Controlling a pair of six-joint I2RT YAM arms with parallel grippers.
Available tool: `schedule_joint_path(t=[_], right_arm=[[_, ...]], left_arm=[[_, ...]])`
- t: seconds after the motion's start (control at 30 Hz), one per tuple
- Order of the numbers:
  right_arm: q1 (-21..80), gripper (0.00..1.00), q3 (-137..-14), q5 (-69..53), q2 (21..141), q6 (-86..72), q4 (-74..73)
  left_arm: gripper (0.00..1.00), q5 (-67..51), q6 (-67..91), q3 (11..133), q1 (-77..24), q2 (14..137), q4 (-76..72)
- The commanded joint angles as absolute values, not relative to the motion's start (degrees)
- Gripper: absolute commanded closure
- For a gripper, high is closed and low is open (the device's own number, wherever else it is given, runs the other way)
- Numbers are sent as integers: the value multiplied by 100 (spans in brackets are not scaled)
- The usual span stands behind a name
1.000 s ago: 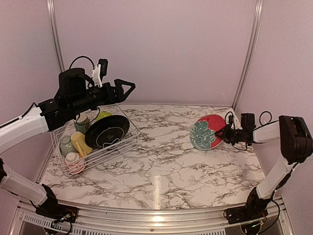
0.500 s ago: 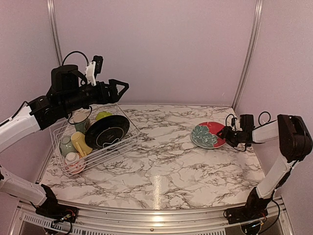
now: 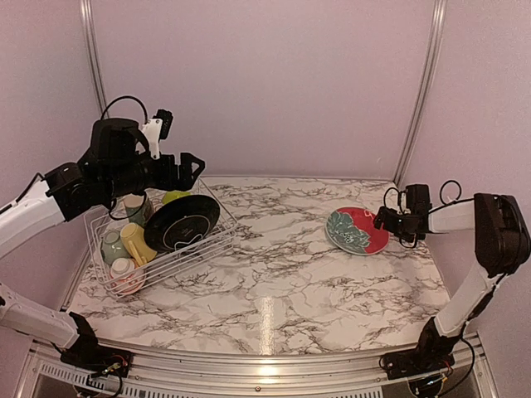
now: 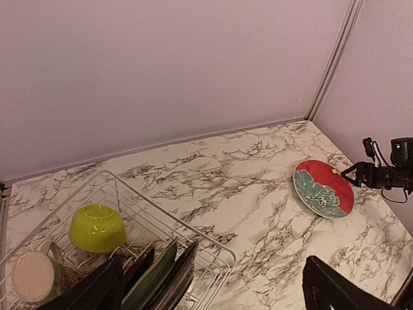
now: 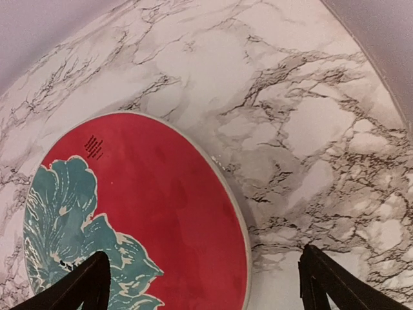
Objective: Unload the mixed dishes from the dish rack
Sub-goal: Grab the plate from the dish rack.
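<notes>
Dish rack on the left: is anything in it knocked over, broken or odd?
Nothing looks broken or spilled. The dish rack sits skewed on the table, the lime-green bowl lies upside down in it, and the black plate leans steeply, as draining dishes do.

Left gripper (image 3: 193,163), right gripper (image 3: 379,220), both agape

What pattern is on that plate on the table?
Round plate: red with a teal flower; right wrist view.
</notes>
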State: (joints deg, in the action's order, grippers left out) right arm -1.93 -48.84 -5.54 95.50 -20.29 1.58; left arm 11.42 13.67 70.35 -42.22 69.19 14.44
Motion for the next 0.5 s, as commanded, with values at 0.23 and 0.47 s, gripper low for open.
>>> schedule_joint_path(t=[0.23, 0.47], right_arm=[[862, 2, -5186, 663, 8781, -1031, -499], [1480, 2, -5432, 413, 8771, -881, -489]], left_arm=[[6, 1329, 1139, 7819, -4012, 6813, 3958], [16, -202, 1073, 8318, -3119, 7408, 5249]])
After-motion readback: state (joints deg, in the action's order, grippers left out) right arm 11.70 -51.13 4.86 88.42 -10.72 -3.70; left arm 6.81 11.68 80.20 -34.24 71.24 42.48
